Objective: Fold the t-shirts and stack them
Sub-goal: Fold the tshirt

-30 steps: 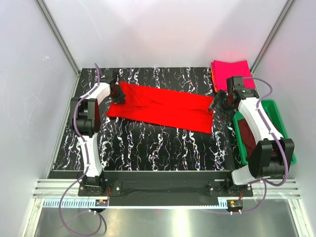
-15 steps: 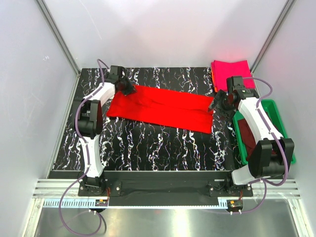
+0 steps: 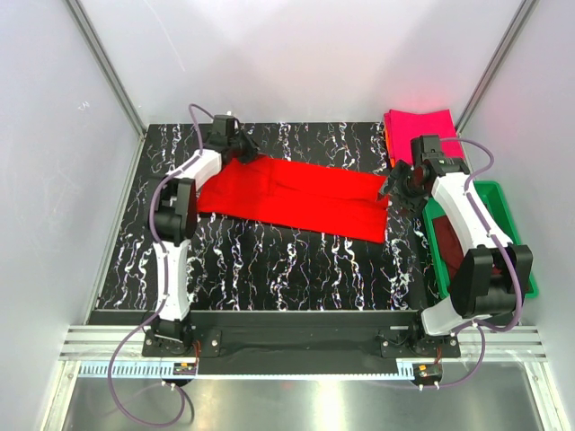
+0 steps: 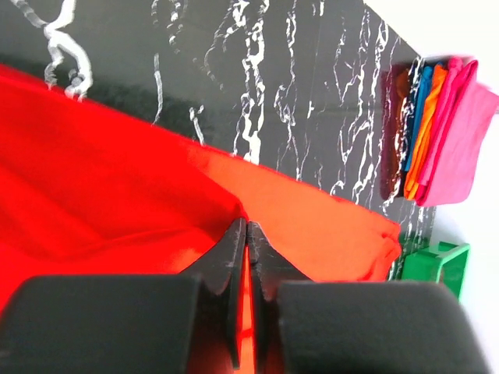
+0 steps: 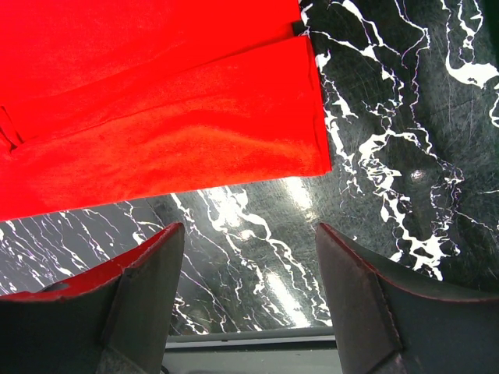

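Observation:
A bright red t-shirt lies folded into a long band across the black marbled table. My left gripper is at its far left corner and shut, with red cloth pinched between the jaws; its tip sits on a raised fold. At the shirt's right end my right gripper hangs open with only bare table between its fingers. The shirt's hem lies just ahead of them. A folded magenta-pink t-shirt tops a stack at the back right corner.
A green plastic bin stands at the table's right edge under the right arm, with dark maroon cloth in it. Orange, blue and dark layers show under the pink one in the stack. Pale walls close in the table on three sides.
My left gripper has moved toward the back and to the right. The right gripper has stayed open and almost in place.

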Tool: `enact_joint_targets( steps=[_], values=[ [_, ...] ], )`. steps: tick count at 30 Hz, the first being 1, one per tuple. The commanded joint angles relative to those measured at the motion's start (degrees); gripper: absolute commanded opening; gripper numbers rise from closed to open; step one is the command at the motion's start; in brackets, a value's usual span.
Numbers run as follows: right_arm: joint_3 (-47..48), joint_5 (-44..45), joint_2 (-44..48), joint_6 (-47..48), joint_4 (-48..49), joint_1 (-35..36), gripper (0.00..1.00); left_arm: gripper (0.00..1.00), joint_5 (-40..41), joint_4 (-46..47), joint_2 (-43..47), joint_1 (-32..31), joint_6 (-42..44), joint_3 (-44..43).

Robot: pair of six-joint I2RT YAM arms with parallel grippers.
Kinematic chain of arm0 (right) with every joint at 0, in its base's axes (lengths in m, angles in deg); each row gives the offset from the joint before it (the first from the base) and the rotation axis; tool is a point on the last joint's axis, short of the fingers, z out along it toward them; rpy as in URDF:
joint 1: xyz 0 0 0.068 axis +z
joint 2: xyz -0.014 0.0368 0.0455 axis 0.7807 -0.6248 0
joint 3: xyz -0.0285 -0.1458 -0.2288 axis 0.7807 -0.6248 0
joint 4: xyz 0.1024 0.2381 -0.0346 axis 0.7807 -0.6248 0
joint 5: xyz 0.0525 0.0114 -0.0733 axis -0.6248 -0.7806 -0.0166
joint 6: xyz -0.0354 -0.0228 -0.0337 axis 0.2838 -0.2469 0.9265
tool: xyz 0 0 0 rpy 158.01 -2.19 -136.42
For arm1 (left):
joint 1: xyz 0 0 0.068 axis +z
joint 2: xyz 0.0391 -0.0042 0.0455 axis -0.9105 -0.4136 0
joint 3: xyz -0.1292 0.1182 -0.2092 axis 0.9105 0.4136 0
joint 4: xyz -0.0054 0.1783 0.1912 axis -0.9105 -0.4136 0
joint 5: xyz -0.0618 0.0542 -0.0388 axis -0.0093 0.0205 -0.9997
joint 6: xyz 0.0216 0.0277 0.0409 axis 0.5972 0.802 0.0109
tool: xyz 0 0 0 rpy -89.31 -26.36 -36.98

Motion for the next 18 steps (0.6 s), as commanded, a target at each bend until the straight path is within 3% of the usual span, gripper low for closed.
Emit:
enact_joint_targets(
  steps=[1,4,5,7,12,14,18],
  values=[
    [2.7,0.8,-0.3,0.3,0.4,0.4,0.76,0.21,-2.3,1.8,-3.0,-0.2,0.2,-6.6],
    [3.1,0.7,-0.4,0.7,0.3,0.4,0.76,0.24,-2.1,-0.5,-3.7,-0.2,1.9,-9.5],
    [3.4,0.7,-0.6,0.8,0.0,0.4,0.76,0.33,-1.8,-1.2,-3.3,-0.2,2.2,-10.2],
    [4.0,0.6,-0.8,0.8,0.2,0.4,0.77,0.34,-1.6,-2.6,-2.1,-0.2,3.0,-11.5],
    [3.7,-1.3,-1.3,0.6,1.9,0.4,0.77,0.4,3.2,-18.6,0.7,-0.2,10.4,-19.2],
    [2.5,-3.5,-1.6,1.5,3.7,0.4,0.77,0.4,6.8,-25.4,4.1,0.5,12.9,-17.8],
    [-0.3,-9.0,-4.9,5.1,7.6,0.5,0.77,0.39,9.6,-26.3,14.4,2.7,14.1,-1.0]
  ],
)
